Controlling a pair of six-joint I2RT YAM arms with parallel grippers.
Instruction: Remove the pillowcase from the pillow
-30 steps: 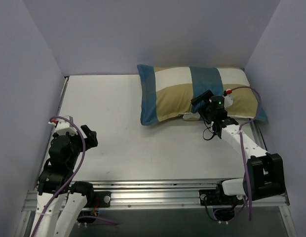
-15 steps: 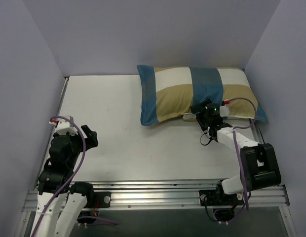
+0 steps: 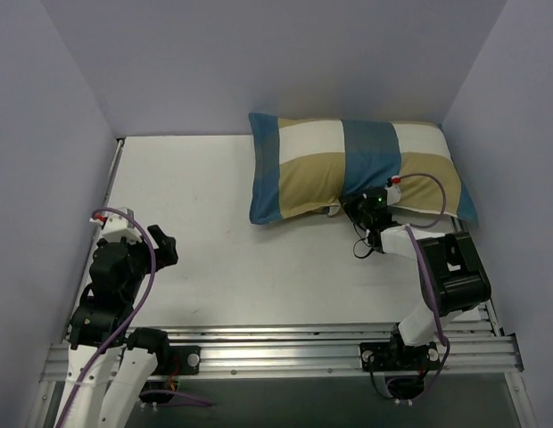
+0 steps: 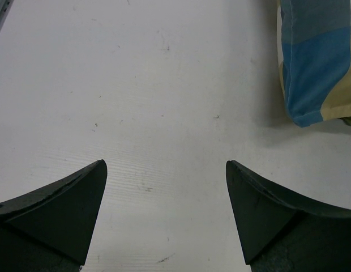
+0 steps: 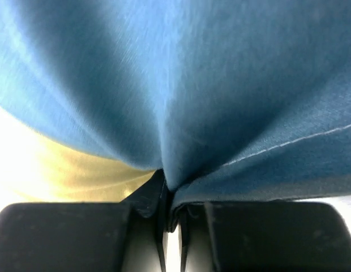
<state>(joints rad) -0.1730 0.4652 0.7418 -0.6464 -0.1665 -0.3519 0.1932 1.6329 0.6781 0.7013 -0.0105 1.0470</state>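
The pillowcase (image 3: 321, 169), checked in teal-blue, tan and white, covers the pillow at the back right of the table. The pillow itself is hidden inside; a small white bit (image 3: 334, 209) shows at the near edge. My right gripper (image 3: 359, 209) is at the near edge under the blue block, shut on a pinched fold of blue pillowcase fabric (image 5: 170, 181). My left gripper (image 3: 163, 249) stands open over bare table at the near left, far from the pillow; its wrist view shows a blue and tan corner of the pillowcase (image 4: 317, 85) at the upper right.
Lilac walls enclose the white table (image 3: 196, 232) on the left, back and right. A metal rail (image 3: 276, 343) runs along the near edge by the arm bases. A purple cable (image 3: 419, 183) loops from the right wrist over the pillowcase.
The right gripper has moved left and down to the pillow's near edge and shut on the blue fabric. The pillow has shifted slightly left. The left arm has not moved.
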